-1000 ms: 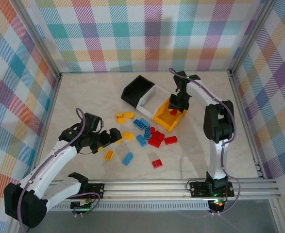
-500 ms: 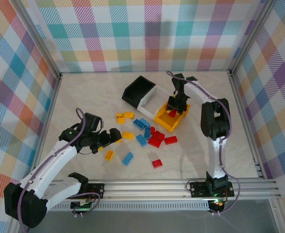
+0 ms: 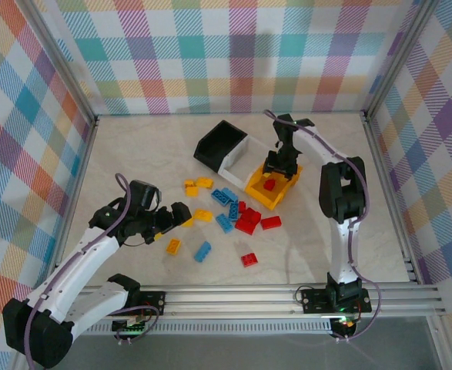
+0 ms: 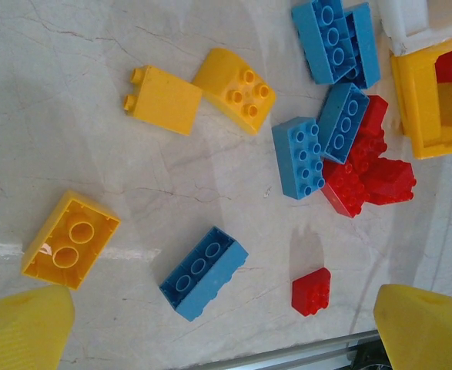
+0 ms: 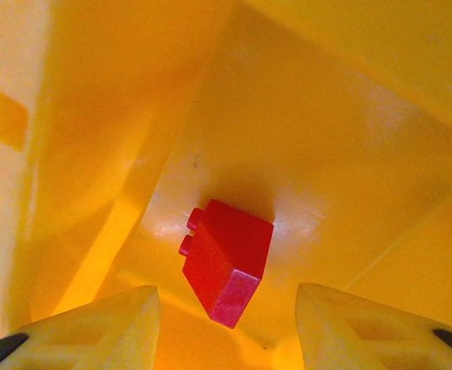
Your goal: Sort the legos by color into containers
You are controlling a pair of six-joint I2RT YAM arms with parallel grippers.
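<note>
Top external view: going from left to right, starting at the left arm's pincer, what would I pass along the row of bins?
Left pincer → black bin → white bin → yellow-orange bin, with a red brick inside.

The tabletop (image 4: 118, 100) was a smooth, marble-patterned surface with a faint sheen. The legos (image 4: 202, 274) were hard moulded plastic, glossy enough to catch small highlights on their studs. The yellow bin (image 5: 341, 131) was smooth, shiny plastic, and its inner walls reflected light around the red brick (image 5: 227, 258), which had a softer satin finish. The fingers (image 5: 87, 327) of the right gripper (image 5: 226, 312) were yellow plastic, matt and finely grained, as were those of the left gripper (image 4: 222, 316). The frame rail (image 3: 249, 291) was bare brushed metal. The black bin (image 3: 216, 143) looked like semi-gloss plastic.
</note>
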